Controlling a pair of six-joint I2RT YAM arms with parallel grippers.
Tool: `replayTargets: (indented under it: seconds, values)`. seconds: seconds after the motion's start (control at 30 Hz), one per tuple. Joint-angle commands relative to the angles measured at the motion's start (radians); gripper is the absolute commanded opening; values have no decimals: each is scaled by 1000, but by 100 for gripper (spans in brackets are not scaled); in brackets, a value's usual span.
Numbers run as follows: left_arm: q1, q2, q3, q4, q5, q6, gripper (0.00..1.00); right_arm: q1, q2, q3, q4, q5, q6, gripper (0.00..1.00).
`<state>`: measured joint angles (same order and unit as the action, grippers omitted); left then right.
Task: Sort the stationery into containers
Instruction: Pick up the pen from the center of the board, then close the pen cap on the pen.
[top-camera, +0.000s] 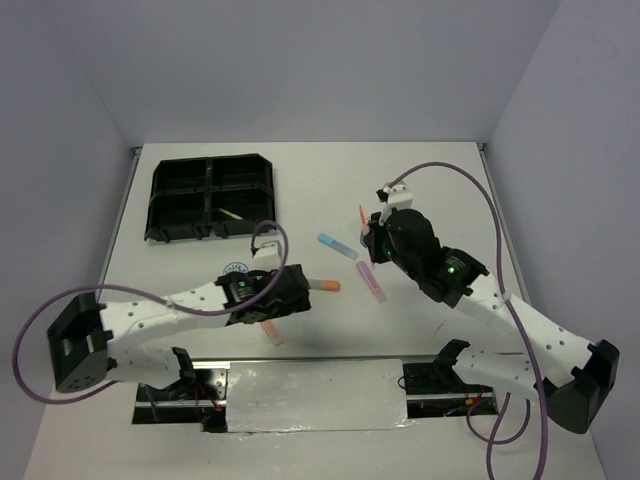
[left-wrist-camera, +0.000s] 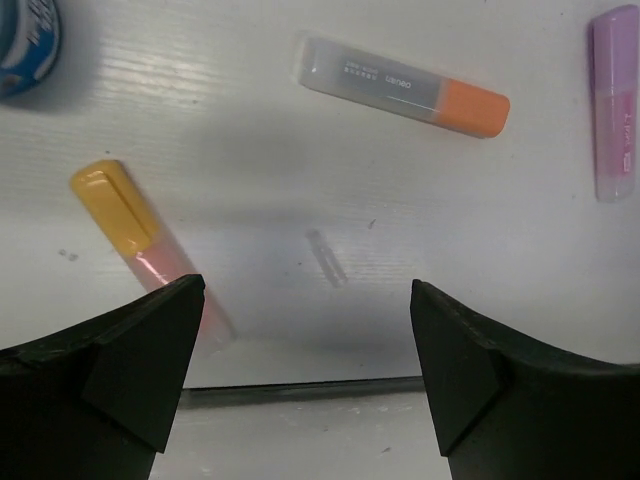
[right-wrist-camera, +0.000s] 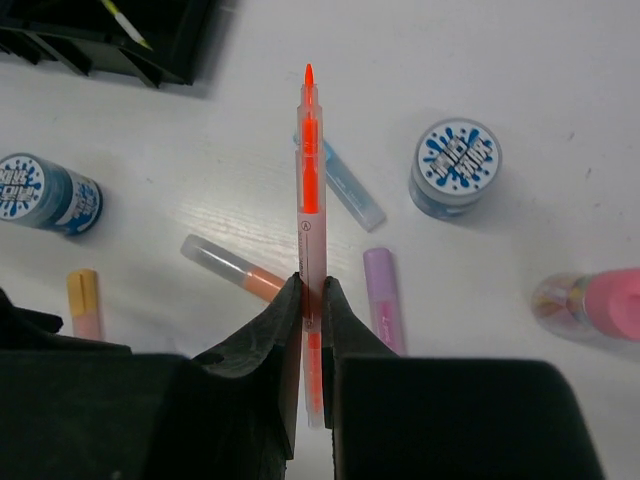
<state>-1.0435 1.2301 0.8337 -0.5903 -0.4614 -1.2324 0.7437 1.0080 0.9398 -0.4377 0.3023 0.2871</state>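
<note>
The white desk (top-camera: 420, 180) sits between plain pale walls, and I have 2 arms reaching out over it. My right pincer (right-wrist-camera: 311, 290) is narrowed onto a thin orange pen (right-wrist-camera: 309, 170), its 2 jaws pressing the barrel from either side. The pen runs straight ahead past the fingertips, tip forward, and crosses over a pale blue marker (right-wrist-camera: 345, 185) lying on the desk.

Ahead and to the right of this pincer stands 1 blue tub (right-wrist-camera: 455, 165) with a splash-patterned lid. Farther right, at the edge of the wrist view, the pink-capped bottle (right-wrist-camera: 595, 308) stands upright. Close on the right of the jaws lies a purple highlighter (right-wrist-camera: 383, 300), and close on the left an orange-capped highlighter (right-wrist-camera: 235, 268). Farther left are the other blue tub (right-wrist-camera: 45, 193) and a yellow-capped marker (right-wrist-camera: 84, 302). Far ahead and to the left of the pincer is the black tray (right-wrist-camera: 60, 45). A thin yellow pen (right-wrist-camera: 125, 22) lies in it, in the near right of its 4 compartments as I see it from overhead.

My left pincer (left-wrist-camera: 305, 290) stands wide and holds nothing, hovering over bare desk. In its wrist camera the yellow-capped marker runs in under the finger on the left of the view. The orange-capped highlighter lies well ahead, between the 2 fingers, and the purple highlighter lies ahead at the far right.
</note>
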Motion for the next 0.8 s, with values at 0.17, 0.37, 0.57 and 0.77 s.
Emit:
replayTargets:
  seconds: [0.17,0.37,0.57,0.77]
  values:
    - [-110,340,278,-290,-172,-410,90,11,-146,-90,-98,26,27,0]
    - [-115,476,349,-306,-114,-433,85,16,-187,-122,-102,11,14,0]
    - [-116,526,355,-305,-66,-455,82,16,-213,-147,-84,-9,7,0]
    - [-124,552,346,-281,-40,-461,80,16,-224,-159,-70,-32,-2,0]
